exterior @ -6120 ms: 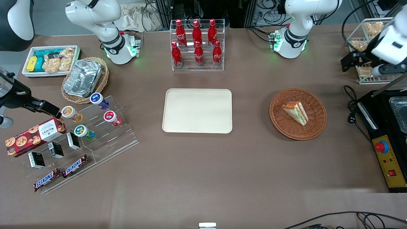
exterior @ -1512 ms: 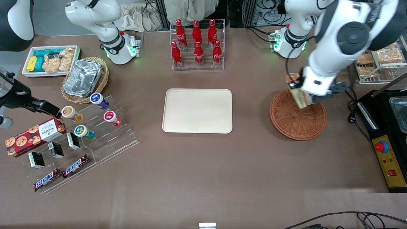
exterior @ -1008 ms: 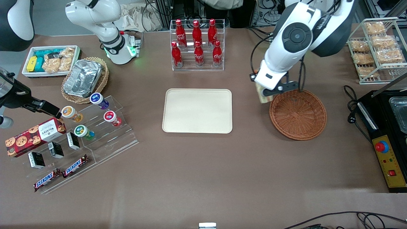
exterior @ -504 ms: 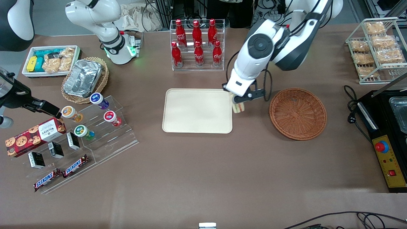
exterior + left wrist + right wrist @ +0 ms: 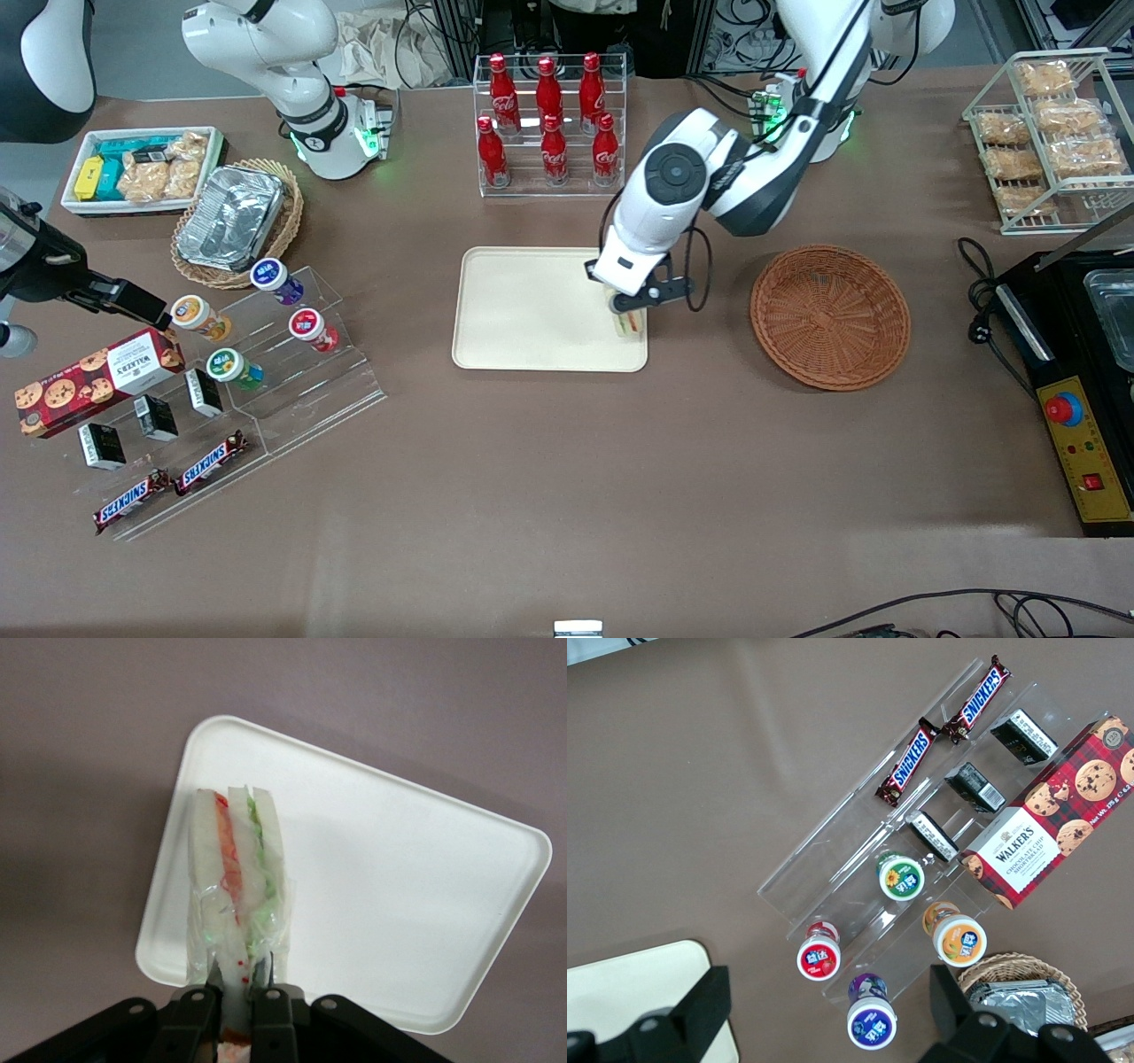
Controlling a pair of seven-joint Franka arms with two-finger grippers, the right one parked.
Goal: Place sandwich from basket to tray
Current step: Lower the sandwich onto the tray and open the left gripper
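Left arm's black two-finger gripper (image 5: 631, 306) is over the flat cream-coloured rectangular plastic tray (image 5: 532, 310), above the short edge that faces the working arm's end of the table, closer to the corner nearest the front camera.

Jaws narrow, clamped on the small triangular white-bread sandwich wedge (image 5: 235, 877); wrist view shows both fingers (image 5: 197, 1014) pinching one end of it, red and green filling layers facing the camera, clear film wrap around it. In the front view only the tip of the sandwich (image 5: 630, 325) shows below the gripper, over the tray's rim area. Can't tell from either view whether the sandwich touches the tray or hangs just above it; wrist view suggests a gap, not certain.

Tray (image 5: 381, 904) is bare apart from that, sitting mid-table on the brown table top (image 5: 567, 496).

Large round reddish-brown wicker basket (image 5: 830, 317) sits beside the tray toward the working arm's end of the table, apart from it, nothing in it.

Other items:
- Clear acrylic rack of red cola bottles (image 5: 549, 124), farther from the front camera than the tray.
- Lighter tan wicker basket with crinkled silver foil container (image 5: 235, 220), toward the parked arm's end.
- Clear stepped acrylic display (image 5: 266, 372) with round-lidded cups and Snickers bars (image 5: 943, 731), same end.
- Red tartan Walkers cookie box (image 5: 97, 381) at that display's outer edge.
- Wire rack of packaged beige snacks (image 5: 1050, 133) at the working arm's end.
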